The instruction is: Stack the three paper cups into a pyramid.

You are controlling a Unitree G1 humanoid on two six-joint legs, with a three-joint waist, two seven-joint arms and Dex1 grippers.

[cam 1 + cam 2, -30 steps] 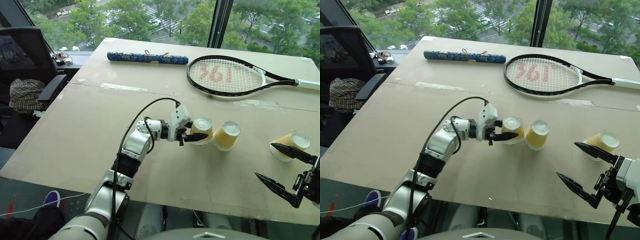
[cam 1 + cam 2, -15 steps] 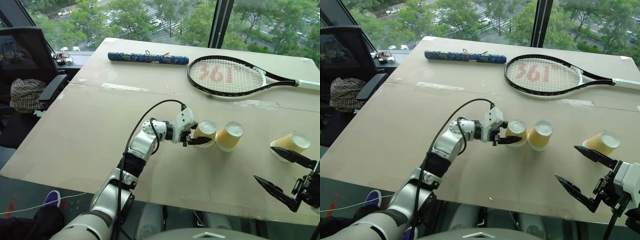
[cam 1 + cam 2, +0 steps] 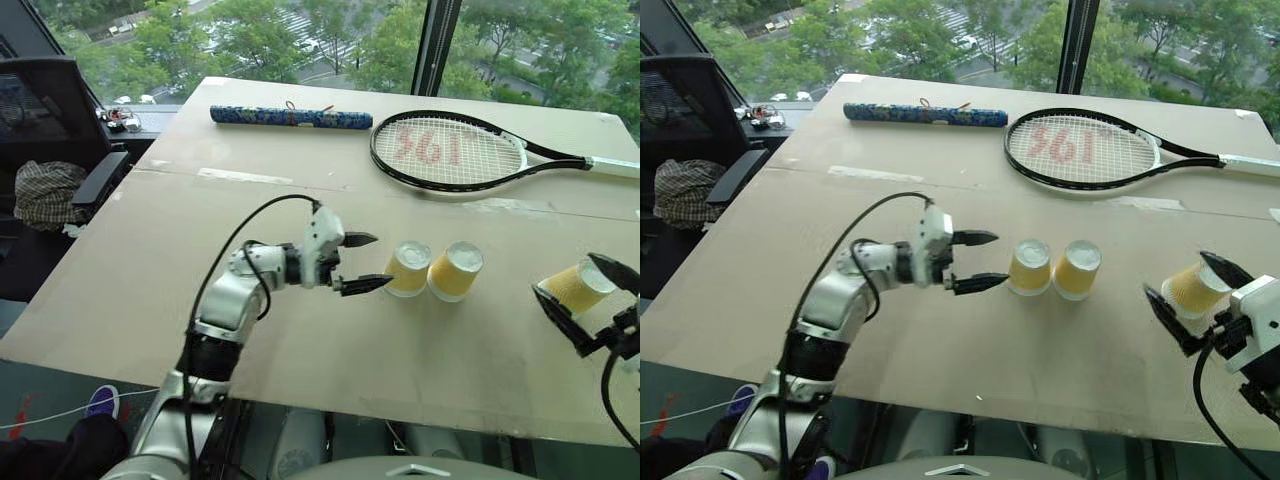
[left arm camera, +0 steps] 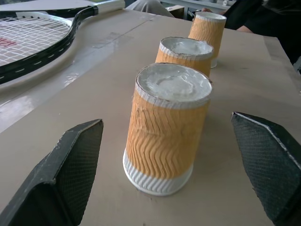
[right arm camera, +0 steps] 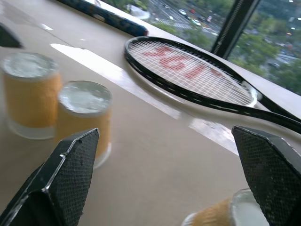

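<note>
- Two small tapered pale yellow-orange paper cups, the left one [image 3: 408, 268] and the middle one [image 3: 455, 270], stand upside down, white bases up, just beside each other near the middle of the beige table [image 3: 150, 270].
- The third paper cup [image 3: 574, 286] is well apart to the right, tilted.
- The left gripper [image 3: 357, 262] hangs level just left of the left cup, black fingers spread wide, holding nothing.
- The right gripper [image 3: 585, 294] is wide open, its fingers on either side of the third cup; contact cannot be told.
- A black tennis racket [image 3: 450, 150] and a blue patterned tube [image 3: 290, 117] lie farther back.
</note>
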